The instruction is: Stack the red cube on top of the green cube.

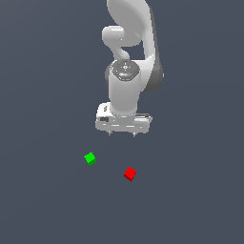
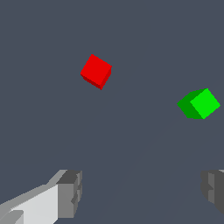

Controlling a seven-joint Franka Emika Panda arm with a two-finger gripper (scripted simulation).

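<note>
The red cube lies on the dark grey floor, towards the exterior view's right of the green cube. The two cubes are apart, with a gap between them. My gripper hangs above the floor, behind both cubes in the exterior view, and touches neither. It is open and empty. In the wrist view the red cube and the green cube both show beyond my spread fingertips.
The white arm rises behind the gripper in the exterior view. The dark grey floor spreads around the cubes with nothing else on it.
</note>
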